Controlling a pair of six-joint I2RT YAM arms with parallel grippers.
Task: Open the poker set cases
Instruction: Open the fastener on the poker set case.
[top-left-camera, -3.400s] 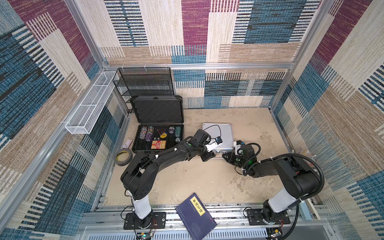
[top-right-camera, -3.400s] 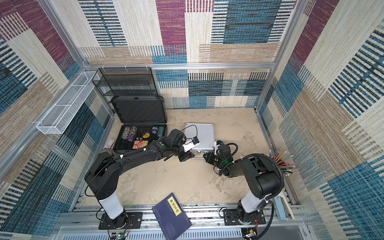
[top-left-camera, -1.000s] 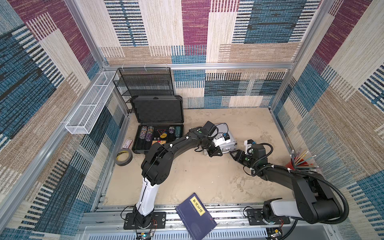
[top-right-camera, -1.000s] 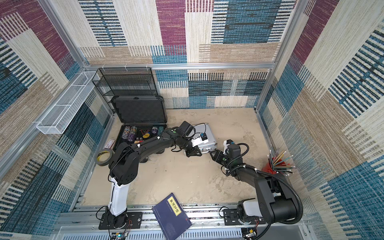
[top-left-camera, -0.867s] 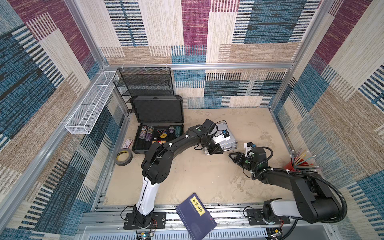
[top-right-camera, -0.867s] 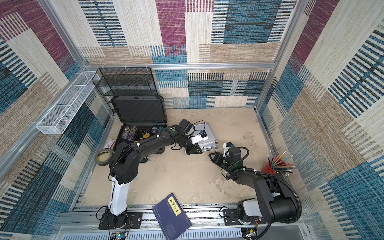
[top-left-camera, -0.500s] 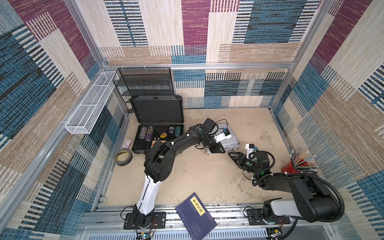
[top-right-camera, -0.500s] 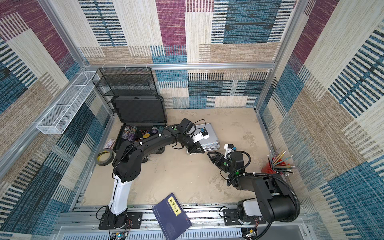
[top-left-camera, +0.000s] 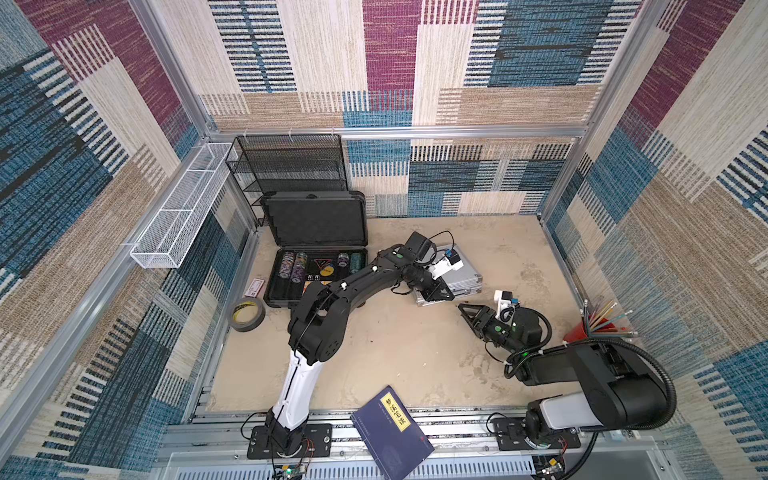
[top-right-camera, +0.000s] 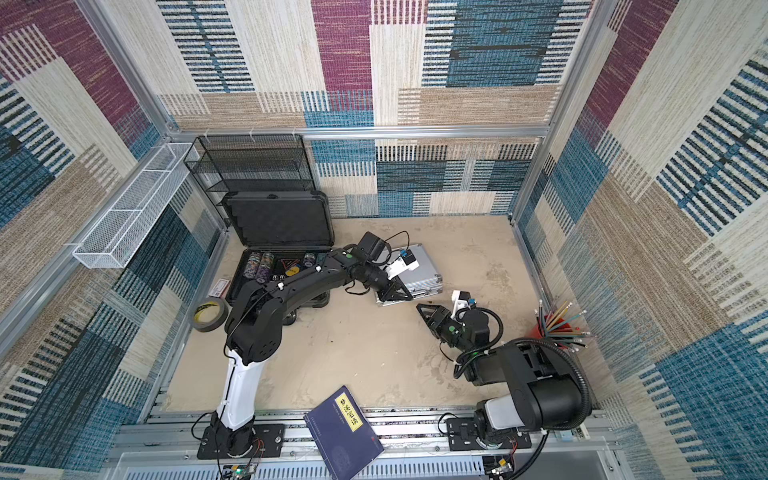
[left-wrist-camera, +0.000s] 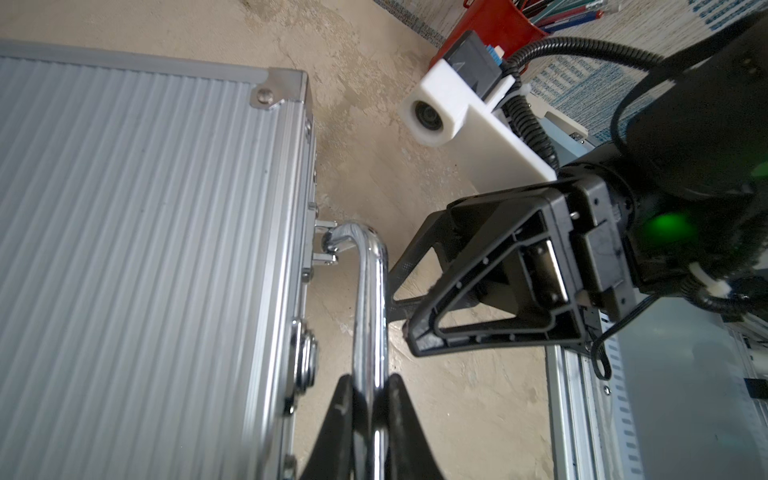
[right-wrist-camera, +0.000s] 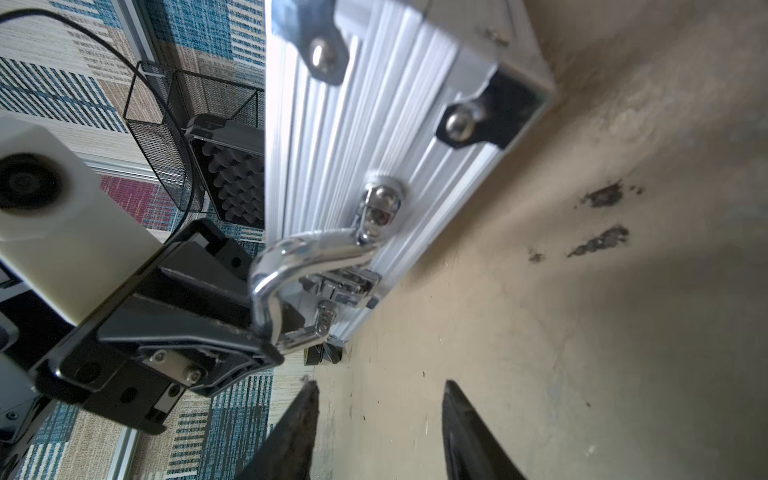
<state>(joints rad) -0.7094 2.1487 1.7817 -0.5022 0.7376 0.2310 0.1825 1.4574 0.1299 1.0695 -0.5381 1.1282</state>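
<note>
Poker set cases, status at inspection. One is done: the larger dark case (top-left-camera: 316, 266) sits at the back left corner of the worktop (top-left-camera: 395, 353), lid upright and chips showing. The silver case (top-left-camera: 465, 276) lies near the middle of the worktop, towards the back edge, and its lid appears shut.

The left gripper (left-wrist-camera: 370, 390) has its fingers pinched tight on the chrome handle (left-wrist-camera: 370, 291). The right gripper (top-left-camera: 467, 311) holds nothing. Its fingers are parted roughly halfway and it is low over the worktop, just short of the case's handle side.

Handling, as judged:
- The ribbed aluminium shell is rigid and will not deform, and with chips inside it is probably heavy for its size.
- The shell is likely to slide on the worktop rather than stay put.
- The handle is round, polished and hinged, so it gives a slippery hold that swings before it transmits any pull. It suits steadying the case, not lifting the lid.
- A latch (right-wrist-camera: 353, 286) beside the handle is the proper point to work first. Whether it is released cannot be told.
- The lid's front edge comes next, with the base held down.
</note>
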